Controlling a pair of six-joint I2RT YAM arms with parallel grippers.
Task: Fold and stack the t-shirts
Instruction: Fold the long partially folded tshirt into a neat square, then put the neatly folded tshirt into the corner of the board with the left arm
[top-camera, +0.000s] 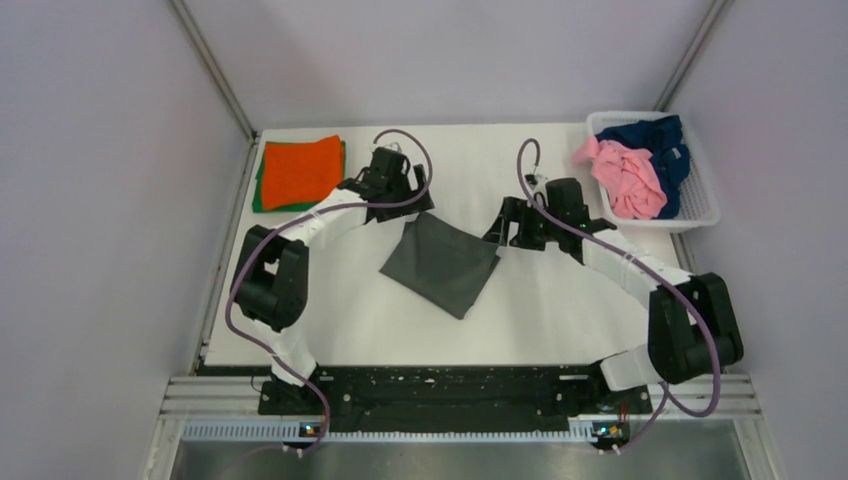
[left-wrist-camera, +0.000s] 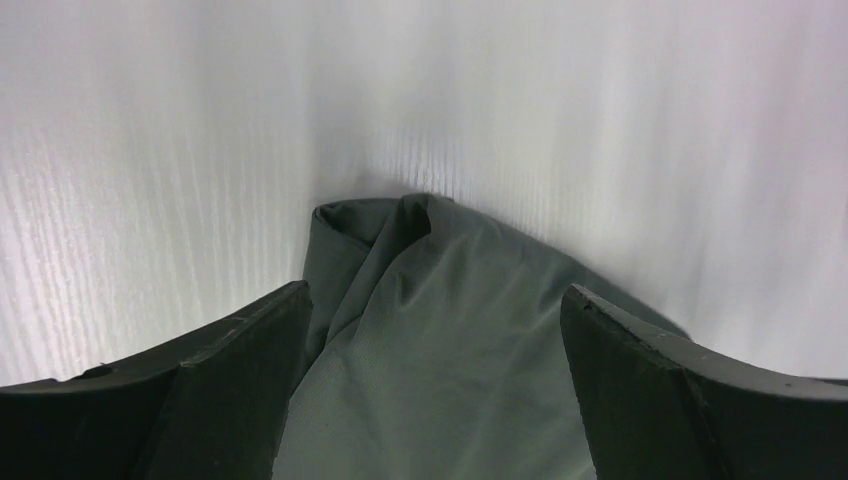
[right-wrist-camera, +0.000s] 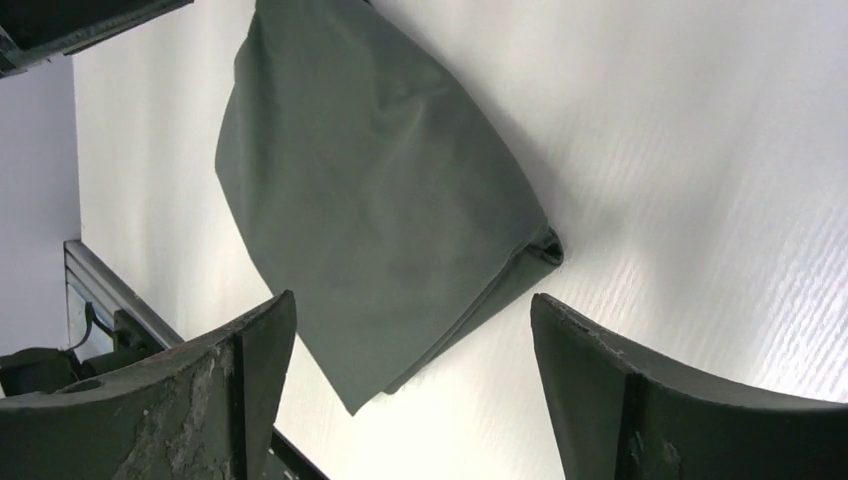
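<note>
White tabletop: dark grey shirt folded, centre. Left gripper jaws apart over its far corner; right gripper jaws apart beside right corner. Orange shirt on green shirt, far-left corner.

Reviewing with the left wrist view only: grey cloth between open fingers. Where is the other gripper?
Observer: The right gripper is open beside the dark grey t-shirt, at its right corner, holding nothing.
Operator: Anything stacked yet?
Observer: A folded orange t-shirt lies on a green t-shirt at the table's far left.
Operator: More to fold?
Observer: A pink t-shirt and a navy t-shirt lie crumpled in the white basket.
</note>
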